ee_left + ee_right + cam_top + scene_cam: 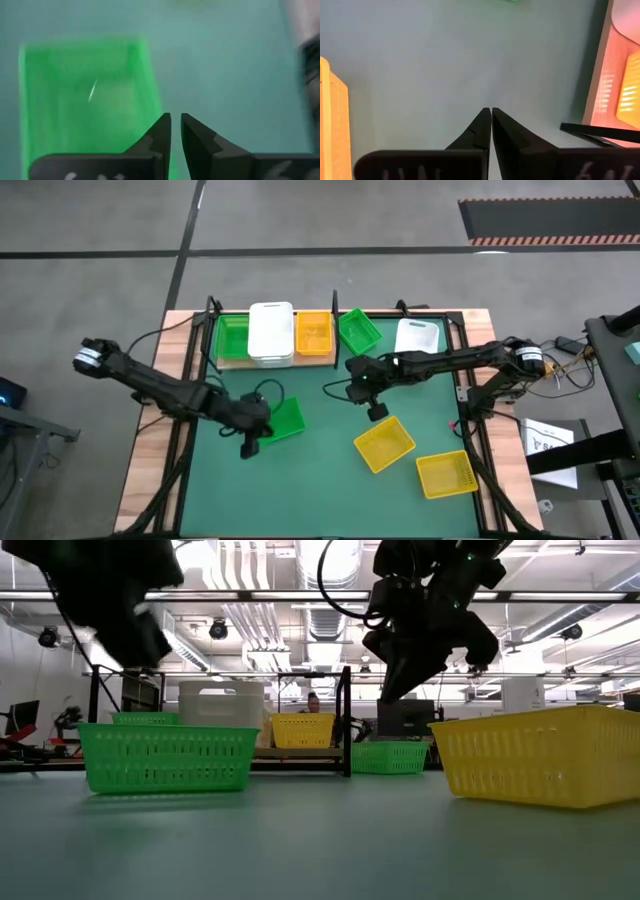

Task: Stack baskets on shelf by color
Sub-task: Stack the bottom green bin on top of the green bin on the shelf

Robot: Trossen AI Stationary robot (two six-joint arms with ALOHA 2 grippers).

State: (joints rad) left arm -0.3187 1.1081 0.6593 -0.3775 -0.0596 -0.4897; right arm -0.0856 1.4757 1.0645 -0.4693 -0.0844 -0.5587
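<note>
The shelf (226, 362) at the mat's far left carries a green basket (233, 337), a white one (271, 333) and a yellow one (313, 333). Loose baskets rest on the mat: green (287, 420), green (359, 330), white (417, 336), yellow (384, 443) and yellow (446, 475). My left gripper (250, 444) hovers at the near-left side of the loose green basket (85, 100). Its fingers are shut to a thin slit with nothing between them. My right gripper (377, 412) hangs shut and empty over bare mat, just beyond the yellow basket (540, 765).
Thin black posts (347, 720) frame the shelf. Bare mat lies in the middle and along the near left. Cables and paper (548, 442) lie off the table's right edge. A person (314, 700) shows far behind the shelf in the low view.
</note>
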